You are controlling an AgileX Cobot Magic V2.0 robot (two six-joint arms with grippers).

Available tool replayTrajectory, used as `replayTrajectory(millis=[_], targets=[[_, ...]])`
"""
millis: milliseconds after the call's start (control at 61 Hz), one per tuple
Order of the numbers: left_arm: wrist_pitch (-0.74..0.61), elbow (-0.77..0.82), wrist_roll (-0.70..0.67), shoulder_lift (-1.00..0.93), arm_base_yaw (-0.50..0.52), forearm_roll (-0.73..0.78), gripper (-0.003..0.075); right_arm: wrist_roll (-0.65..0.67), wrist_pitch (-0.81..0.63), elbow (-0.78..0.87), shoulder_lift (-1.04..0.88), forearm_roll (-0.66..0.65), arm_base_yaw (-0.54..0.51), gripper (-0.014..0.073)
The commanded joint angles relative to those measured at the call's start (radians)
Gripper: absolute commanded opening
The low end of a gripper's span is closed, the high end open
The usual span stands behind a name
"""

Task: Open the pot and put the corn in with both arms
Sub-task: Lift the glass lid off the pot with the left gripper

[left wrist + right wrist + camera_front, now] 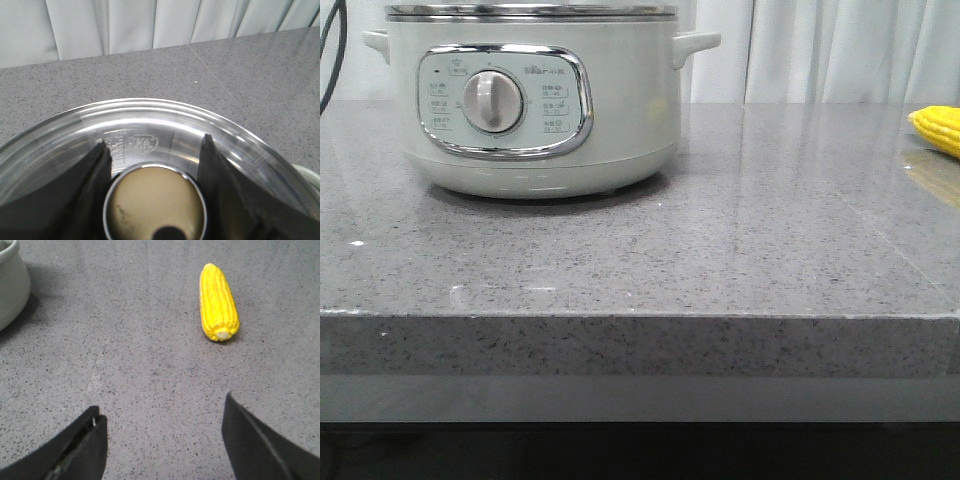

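The pot stands at the table's back left, its dial facing me and its metal rim at the top edge of the front view. Its glass lid is on it. My left gripper is above the lid, its fingers set against both sides of the round tan lid knob. The corn lies on the table at the far right. My right gripper is open and empty over bare table, short of the corn. Neither gripper shows in the front view.
The grey speckled stone table has its front edge near me. White curtains hang behind it. The pot's side shows at one edge of the right wrist view, well apart from the corn.
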Motion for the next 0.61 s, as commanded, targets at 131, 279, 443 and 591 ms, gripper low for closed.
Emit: replayTrajectory(millis=[131, 279, 443, 591], targets=[[-0.002, -0.117, -0.001, -0.095, -0.007, -0.011, 0.022, -0.005, -0.068, -0.035, 0.01, -0.01, -0.003, 0.0507], [0.066, -0.172, -0.001, -0.153, -0.007, -0.002, 0.022, -0.005, -0.062, -0.035, 0.01, -0.01, -0.003, 0.0507], [0.129, -0.176, -0.001, -0.254, -0.007, 0.038, 0.022, -0.005, -0.049, -0.035, 0.01, -0.01, -0.003, 0.0507], [0.192, -0.146, -0.001, -0.361, -0.007, 0.054, 0.022, -0.005, -0.044, -0.035, 0.01, -0.01, -0.003, 0.0507]])
